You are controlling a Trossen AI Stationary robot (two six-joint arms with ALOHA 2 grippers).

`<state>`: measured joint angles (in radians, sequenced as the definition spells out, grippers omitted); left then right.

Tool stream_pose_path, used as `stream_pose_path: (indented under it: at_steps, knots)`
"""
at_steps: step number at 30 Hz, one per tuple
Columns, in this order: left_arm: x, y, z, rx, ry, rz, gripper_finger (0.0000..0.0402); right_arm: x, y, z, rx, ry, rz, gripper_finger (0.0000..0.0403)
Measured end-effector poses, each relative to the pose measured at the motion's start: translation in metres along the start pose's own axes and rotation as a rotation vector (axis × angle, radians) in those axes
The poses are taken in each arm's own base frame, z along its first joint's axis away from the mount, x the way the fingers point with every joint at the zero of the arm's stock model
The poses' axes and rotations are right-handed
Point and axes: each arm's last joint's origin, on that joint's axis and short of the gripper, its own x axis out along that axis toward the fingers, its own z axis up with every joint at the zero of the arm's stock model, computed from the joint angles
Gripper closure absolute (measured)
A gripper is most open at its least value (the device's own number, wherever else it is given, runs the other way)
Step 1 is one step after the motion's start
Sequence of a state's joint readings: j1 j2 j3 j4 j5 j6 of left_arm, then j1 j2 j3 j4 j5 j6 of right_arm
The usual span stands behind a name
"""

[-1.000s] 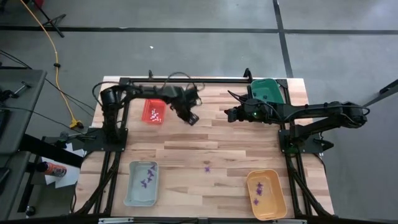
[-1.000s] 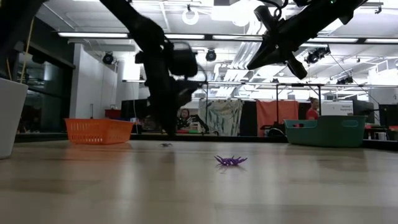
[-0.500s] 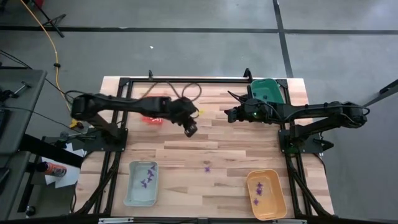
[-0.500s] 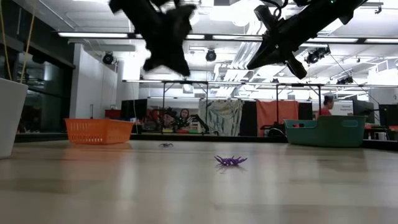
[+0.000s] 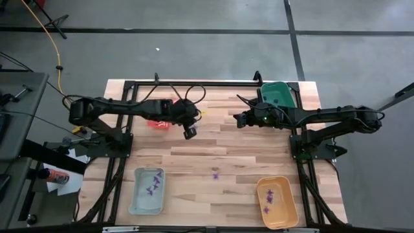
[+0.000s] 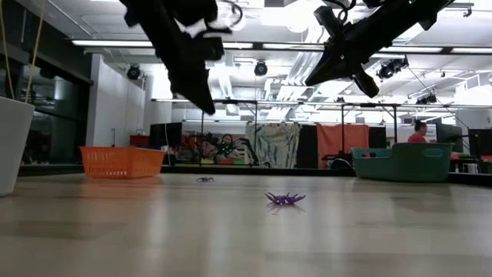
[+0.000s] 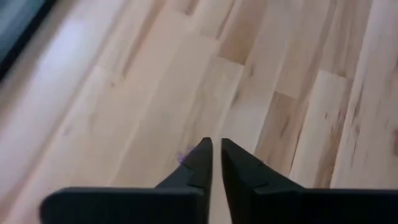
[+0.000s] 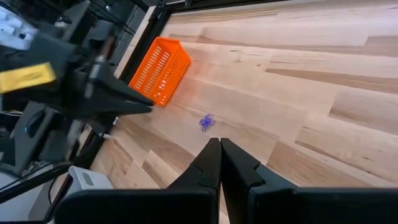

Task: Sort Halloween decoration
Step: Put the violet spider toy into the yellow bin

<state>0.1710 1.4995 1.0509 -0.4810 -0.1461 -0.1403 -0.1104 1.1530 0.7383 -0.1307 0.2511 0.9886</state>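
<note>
One purple spider-like decoration (image 5: 215,175) (image 6: 284,198) (image 8: 206,122) lies flat on the bare wood in the middle of the table. A tiny dark piece (image 6: 204,179) rests on the table farther back. My left gripper (image 5: 189,133) (image 6: 207,106) (image 7: 216,148) hangs in the air near the red tray (image 5: 159,123), fingers together with nothing between them. My right gripper (image 5: 238,120) (image 8: 220,144) hovers high over the far middle of the table, shut and empty. More purple pieces lie in the pale blue tray (image 5: 137,194) and the orange tray (image 5: 288,206).
The green tray (image 5: 279,94) (image 6: 401,163) sits at the far right corner, and my left arm partly covers the red tray (image 6: 121,161). The pale blue and orange trays stand along the near edge. Bare wood lies between them around the purple piece. A person stands in the room beyond.
My left gripper has risen from the table surface beside the red tray to well above it and shifted slightly toward the table's left, while its arm has swung and stretched out. The small dark piece has stayed on the table.
</note>
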Motion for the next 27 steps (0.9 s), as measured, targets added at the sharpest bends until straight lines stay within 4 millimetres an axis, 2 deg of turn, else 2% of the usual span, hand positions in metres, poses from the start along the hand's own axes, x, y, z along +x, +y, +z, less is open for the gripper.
stream_pose_path:
  at_steps: [4,11,14,18,23,27]
  knots:
    - [0.016,0.01,-0.001,-0.029,0.044,-0.065,0.0336,0.0,0.0,0.0,0.006,0.0,0.0,0.0402]
    - [0.045,0.024,-0.008,-0.059,0.141,-0.075,0.0235,0.0,0.0,0.0,0.027,0.0,0.001,0.0402]
    - [0.06,0.029,-0.013,-0.09,0.19,-0.116,0.0206,0.0,0.0,0.0,0.026,0.0,0.001,0.0402]
    - [0.079,0.032,-0.022,-0.116,0.256,-0.107,0.019,0.0,0.0,0.0,0.025,-0.001,0.0,0.0402]
    - [0.102,0.033,-0.032,-0.108,0.309,-0.079,0.0189,0.0,0.0,0.0,0.025,-0.009,-0.006,0.0402]
    - [0.109,0.033,-0.035,-0.103,0.33,-0.056,0.0195,0.0,0.0,0.001,0.024,-0.01,-0.007,0.0402]
